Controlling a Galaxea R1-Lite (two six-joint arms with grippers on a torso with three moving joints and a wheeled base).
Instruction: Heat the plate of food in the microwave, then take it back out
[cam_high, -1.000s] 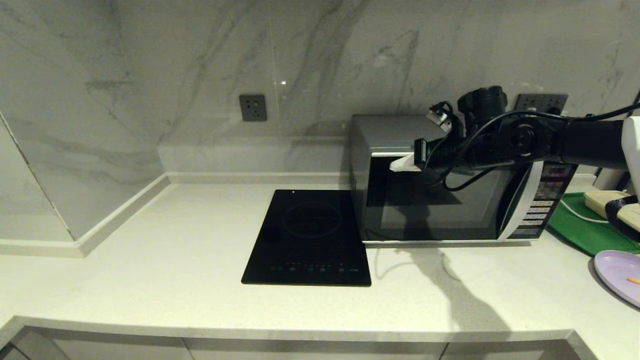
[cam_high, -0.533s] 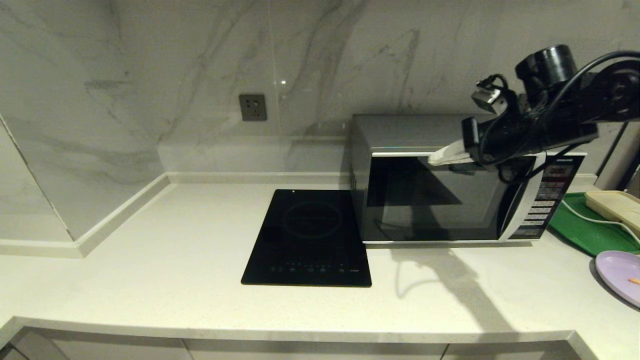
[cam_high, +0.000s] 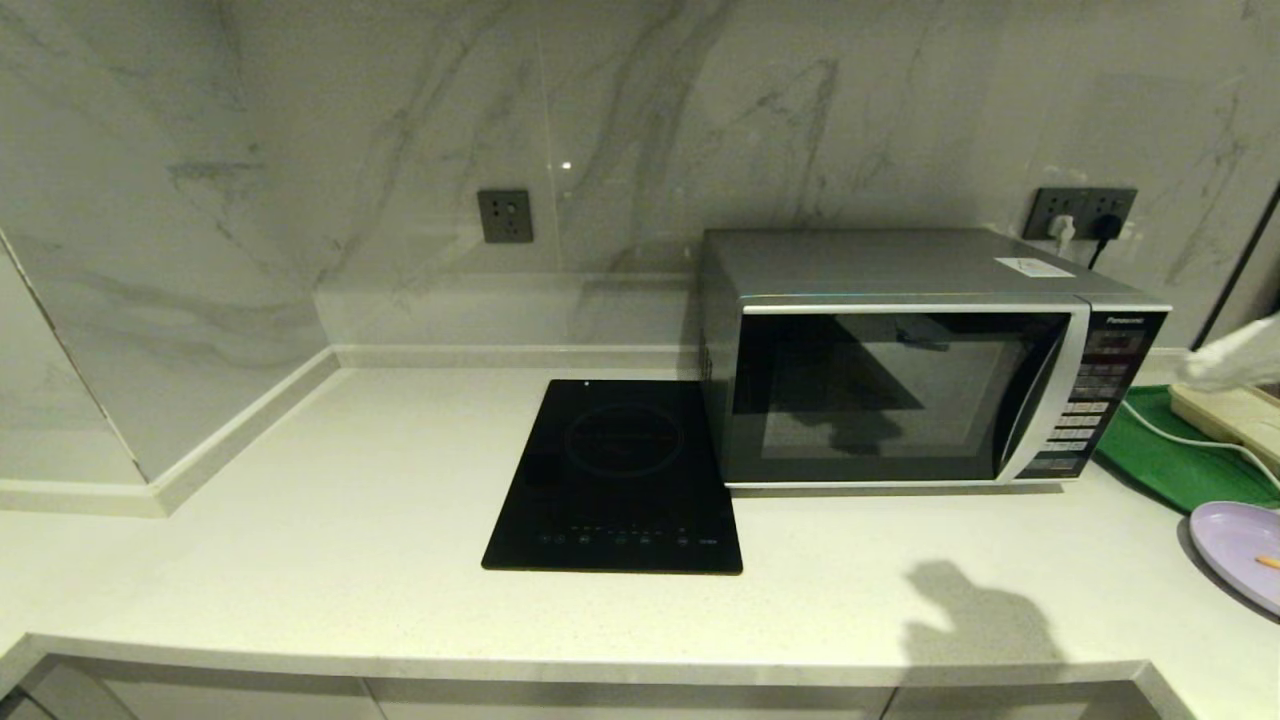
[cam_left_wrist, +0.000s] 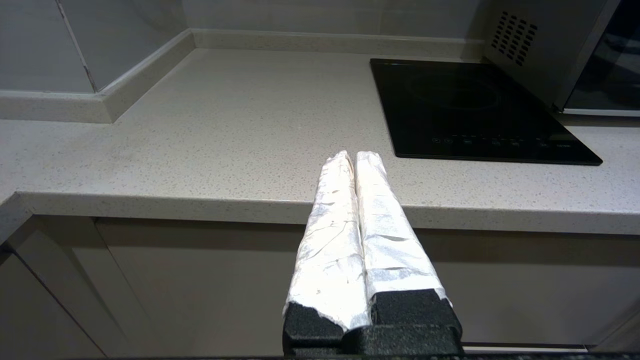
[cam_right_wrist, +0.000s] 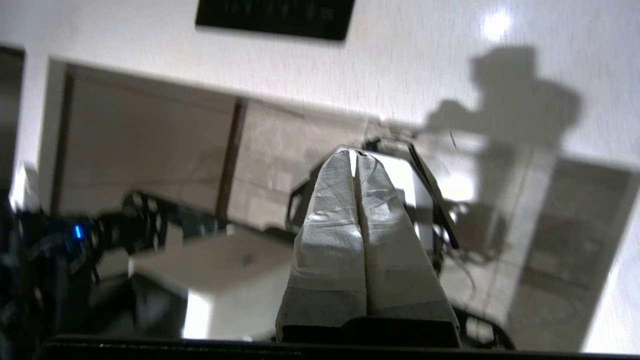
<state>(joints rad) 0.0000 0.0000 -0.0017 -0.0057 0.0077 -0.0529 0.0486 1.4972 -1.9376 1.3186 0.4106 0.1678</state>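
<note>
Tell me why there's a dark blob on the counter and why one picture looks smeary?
Head view: the blob is a shadow on the counter, probably cast by the right arm; a small glare dot shines on the wall. Right wrist view: smeared by motion blur, though the shut right pincer stays sharp. Left wrist view: crisp, evenly lit, left pincer shut.

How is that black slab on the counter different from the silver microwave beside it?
The cooktop lies flat and all black; the microwave is a tall silver box. The cooktop's controls run along its front edge; the microwave's buttons stack up its right side. Both sit on the counter with dark glass.
</note>
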